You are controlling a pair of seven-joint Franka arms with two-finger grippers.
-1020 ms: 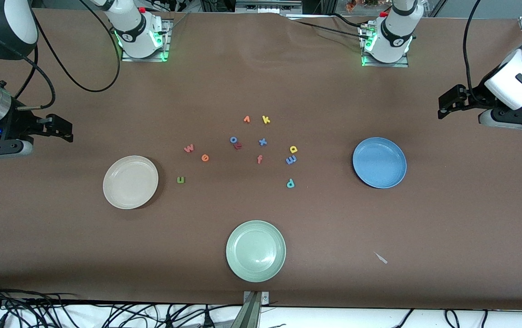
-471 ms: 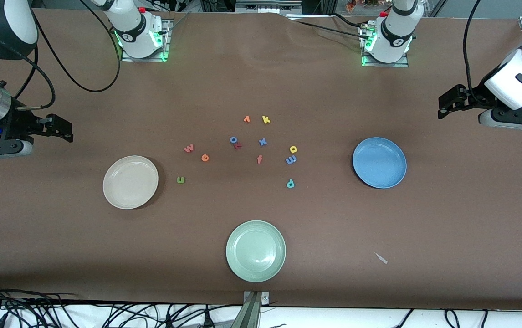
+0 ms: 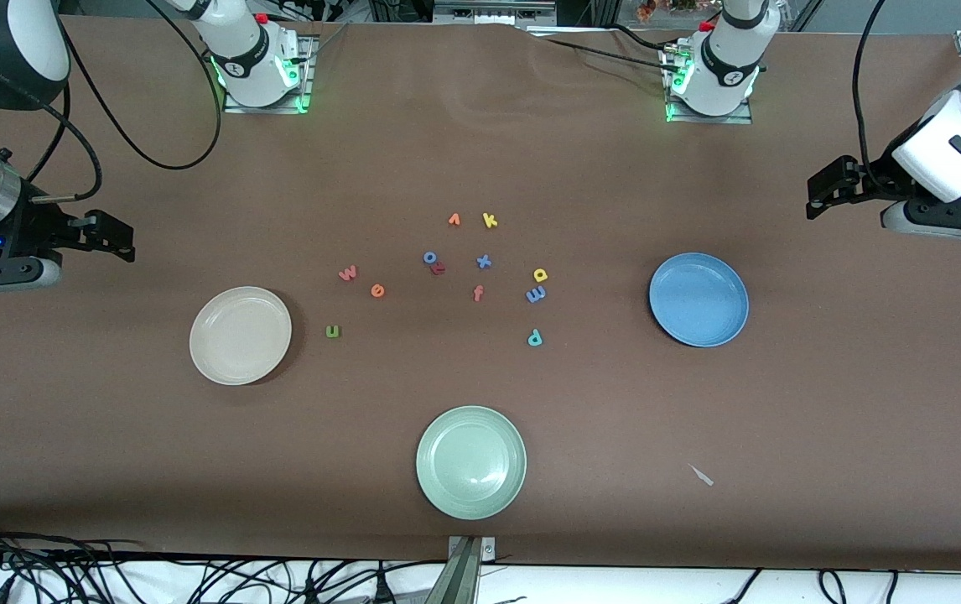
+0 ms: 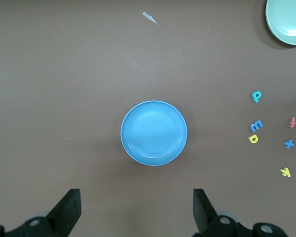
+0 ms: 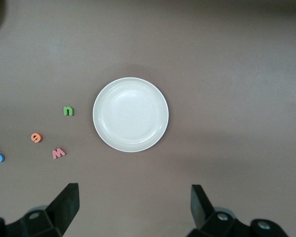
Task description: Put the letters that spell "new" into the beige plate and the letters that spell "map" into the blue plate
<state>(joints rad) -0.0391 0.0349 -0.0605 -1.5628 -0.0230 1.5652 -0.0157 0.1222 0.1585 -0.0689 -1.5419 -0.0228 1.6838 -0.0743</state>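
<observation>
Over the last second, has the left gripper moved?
No. The left gripper sits at the same spot relative to the blue plate in the front view, waiting with fingers open.

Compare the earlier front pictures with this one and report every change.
Nothing visibly changed. The left gripper and the right gripper wait open at their ends of the table, the round beige plate and round blue plate hold nothing, and the small foam letters lie where they were.

A brown cloth (image 3: 480,151) covers the table, with tangled black cables (image 3: 153,575) along its near edge.
</observation>
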